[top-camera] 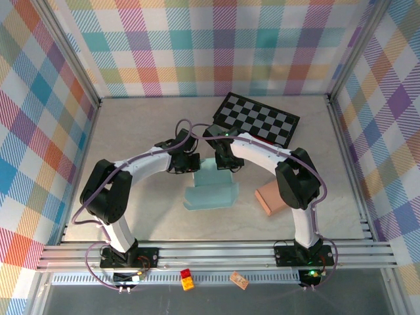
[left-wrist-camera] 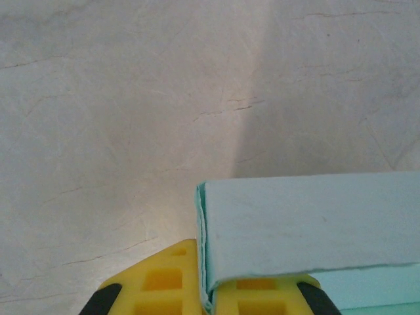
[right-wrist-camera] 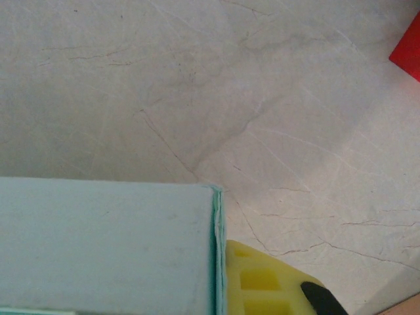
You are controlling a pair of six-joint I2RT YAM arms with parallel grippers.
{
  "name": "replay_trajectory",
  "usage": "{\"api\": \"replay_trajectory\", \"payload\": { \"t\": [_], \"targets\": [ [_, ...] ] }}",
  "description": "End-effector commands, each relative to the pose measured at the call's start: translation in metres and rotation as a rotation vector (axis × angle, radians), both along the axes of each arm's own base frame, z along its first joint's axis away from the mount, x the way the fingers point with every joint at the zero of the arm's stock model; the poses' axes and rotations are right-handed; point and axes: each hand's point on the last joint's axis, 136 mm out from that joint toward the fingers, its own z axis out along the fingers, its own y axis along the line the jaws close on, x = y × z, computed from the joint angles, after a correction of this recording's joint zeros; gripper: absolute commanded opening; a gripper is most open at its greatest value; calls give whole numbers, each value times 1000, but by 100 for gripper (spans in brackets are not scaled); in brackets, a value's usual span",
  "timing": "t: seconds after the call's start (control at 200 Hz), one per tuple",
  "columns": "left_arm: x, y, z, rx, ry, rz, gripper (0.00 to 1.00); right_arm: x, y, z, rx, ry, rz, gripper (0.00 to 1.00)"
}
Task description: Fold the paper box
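The pale teal paper box (top-camera: 210, 195) looked matt and faintly fibrous, like thin card, with slightly rough cut edges. The pale marble-patterned tabletop (top-camera: 131, 144) was smooth and dull with fine dark veins. The yellow pocketed fingers (left-wrist-camera: 161, 282) of the left gripper (left-wrist-camera: 209, 292) looked like moulded satin plastic.

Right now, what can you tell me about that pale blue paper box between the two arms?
The paper box is pale blue-green matte card, partly folded: a low trough-like part rests on the marbled table, a flat panel extends beyond it. It sits mid-table between the arms. The left gripper pinches the panel's left edge, where two layers show; the right gripper clamps its right edge.
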Motion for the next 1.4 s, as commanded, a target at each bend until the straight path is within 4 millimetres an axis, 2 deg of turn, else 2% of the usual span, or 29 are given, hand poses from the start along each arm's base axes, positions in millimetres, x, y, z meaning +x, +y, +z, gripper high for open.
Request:
{"api": "replay_trajectory", "payload": {
  "t": [0.0,0.32,0.57,0.76,0.81,0.865,1.03,1.115,1.395],
  "targets": [
    [-1,11,-4,61,3,46,0,-5,-2,3,-5,12,-8,0],
    [-16,31,-9,303,-7,110,0,-7,1,-1,3,28,-15,0],
    [-17,39,-12,368,-15,130,0,-8,3,-5,14,40,-22,0],
    [-18,33,-19,346,11,116,0,-9,5,-8,30,52,-27,0],
    [-19,30,-22,336,23,110,11,-9,5,-8,32,51,-28,0],
    [-19,28,-24,325,29,106,13,-9,5,-7,34,49,-28,0],
    [-19,29,-25,331,28,107,12,-9,4,-7,32,50,-31,0],
    [-18,31,-23,343,17,111,0,-9,3,-6,31,47,-31,0],
    [-24,47,-26,466,32,146,0,-12,7,-9,48,70,-44,0]
  ]
}}
